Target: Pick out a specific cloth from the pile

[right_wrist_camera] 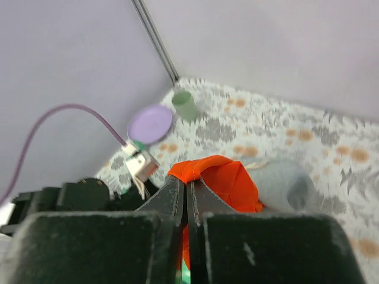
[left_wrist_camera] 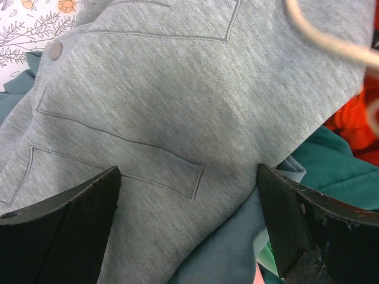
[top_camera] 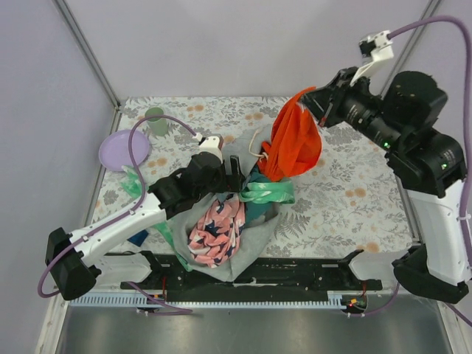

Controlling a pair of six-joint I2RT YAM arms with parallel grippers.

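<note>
Pile (top_camera: 221, 236): we log a mixed heap at the near middle of the table (top_camera: 354, 199), with the grey garment (left_wrist_camera: 160, 100) wrapped around its outside.
Cloth (top_camera: 295, 144): plain orange-red, raised over the pile's far right side and hanging from one pinched fold. Its lower end seems to touch the heap, so we judge it picked and mostly lifted, not yet free. It remains to draw the tail clear and set it apart.
Right gripper (right_wrist_camera: 186, 188): jaws clamped tight on the cloth's top fold.
Left gripper (left_wrist_camera: 189, 225): jaws apart, empty, just over the grey garment.
</note>
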